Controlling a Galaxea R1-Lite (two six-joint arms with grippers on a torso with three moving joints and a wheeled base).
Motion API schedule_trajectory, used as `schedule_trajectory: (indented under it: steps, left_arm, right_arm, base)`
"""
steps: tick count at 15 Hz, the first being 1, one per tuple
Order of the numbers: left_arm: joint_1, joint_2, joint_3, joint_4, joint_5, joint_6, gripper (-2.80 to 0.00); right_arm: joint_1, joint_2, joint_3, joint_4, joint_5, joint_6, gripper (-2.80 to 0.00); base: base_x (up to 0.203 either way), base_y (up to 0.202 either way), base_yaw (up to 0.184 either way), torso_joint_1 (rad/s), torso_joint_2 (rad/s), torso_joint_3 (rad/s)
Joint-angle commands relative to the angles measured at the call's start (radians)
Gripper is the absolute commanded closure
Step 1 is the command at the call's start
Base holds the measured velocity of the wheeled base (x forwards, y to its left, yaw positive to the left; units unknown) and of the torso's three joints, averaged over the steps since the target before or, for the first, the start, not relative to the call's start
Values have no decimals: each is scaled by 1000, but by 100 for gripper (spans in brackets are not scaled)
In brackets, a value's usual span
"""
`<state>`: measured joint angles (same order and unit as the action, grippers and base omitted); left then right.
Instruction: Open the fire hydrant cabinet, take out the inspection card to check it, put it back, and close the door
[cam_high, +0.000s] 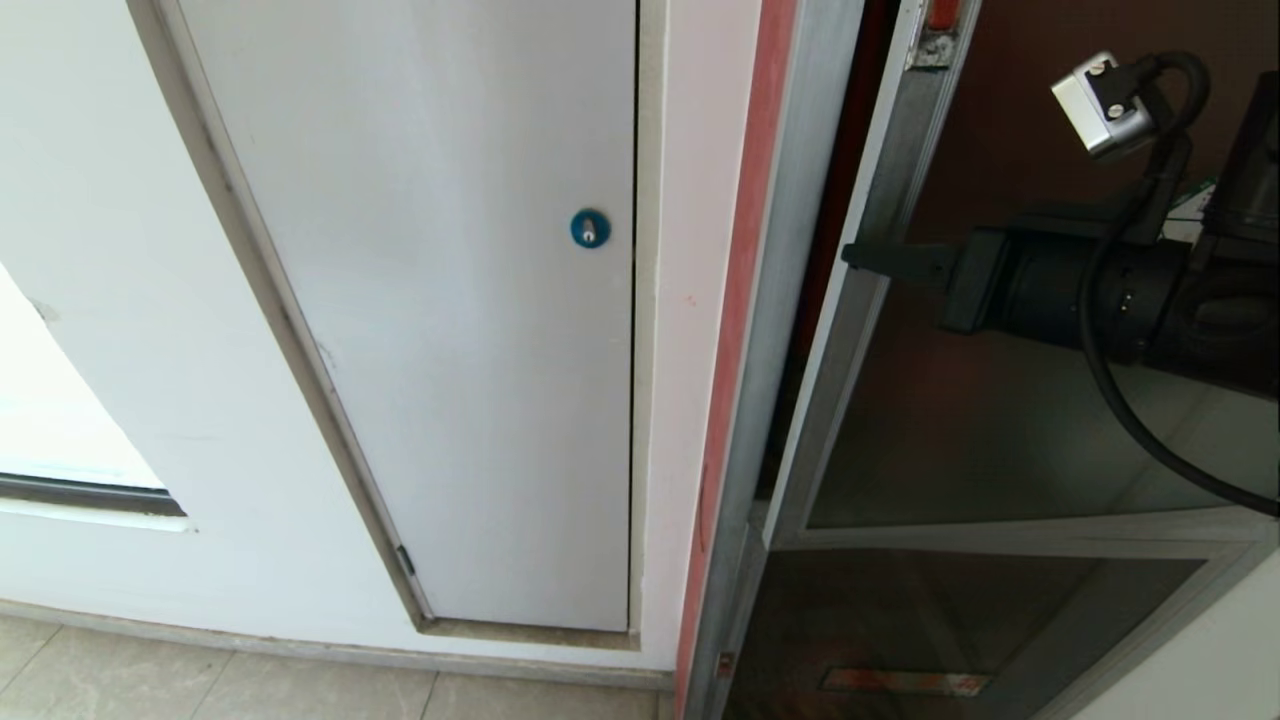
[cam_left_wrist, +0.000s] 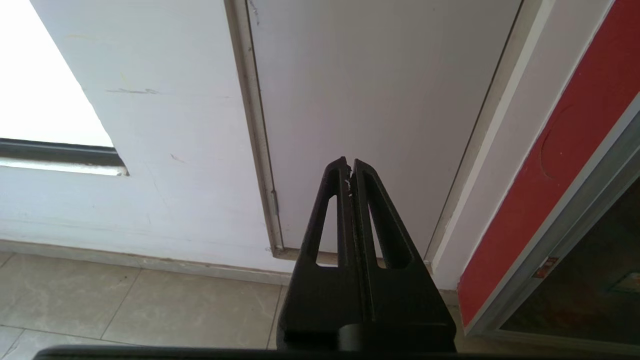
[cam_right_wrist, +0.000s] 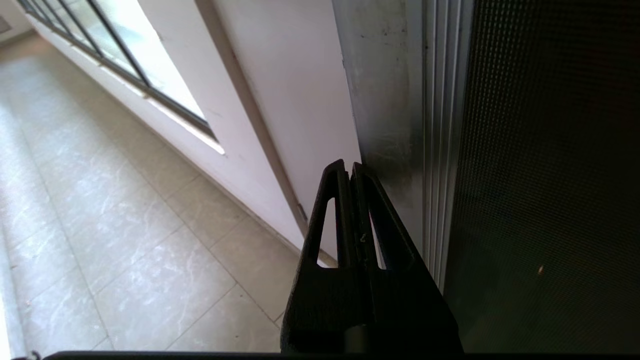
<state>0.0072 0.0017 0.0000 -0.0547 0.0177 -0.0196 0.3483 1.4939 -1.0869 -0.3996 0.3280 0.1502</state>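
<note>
From my seat, the door (cam_high: 1010, 420) of the fire hydrant cabinet (cam_high: 800, 250) stands ajar: a dark gap runs between its silver aluminium frame and the cabinet's own silver upright, with a red strip of the cabinet's side just beyond. The tinted glass fills the right of my head view, and a smaller dark glass panel (cam_high: 900, 640) with a reddish label strip sits below it.

The right gripper (cam_high: 860, 257) is reaching across the face of the glass, held roughly level, its black fingers pressed together with nothing between them. The fingertips lie at the door's free edge, over the silver frame; I cannot tell whether they touch it. In the right wrist view the gripper (cam_right_wrist: 348, 167) points along the frame, with the textured dark glass just beside the fingers on one side and the white wall and tiled floor (cam_right_wrist: 125, 225) beyond them on the other.

The left gripper (cam_left_wrist: 349, 164) hangs parked, its fingers also together and empty. Ahead of its tips is the plain white panel (cam_high: 450, 300) with the blue round lock (cam_high: 590, 228), well apart from the door. I see no inspection card.
</note>
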Motion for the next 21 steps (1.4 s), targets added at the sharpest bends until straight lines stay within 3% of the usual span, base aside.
schedule_trajectory:
  steps: [1,9,21]
  left_arm:
    - [0,0,18,-1,1,0,0]
    - [0,0,18,-1,1,0,0]
    - [0,0,18,-1,1,0,0]
  right_arm:
    - [0,30,-15,-2,-10,1,0]
    - [-26,64,-63,-7,-103,0,0]
    - [-26,163,-159,-7,-166,-3,0]
  base:
    - [0,0,0,0,0,0]
    - [0,0,0,0,0,0]
    - [0,0,0,0,0,0]
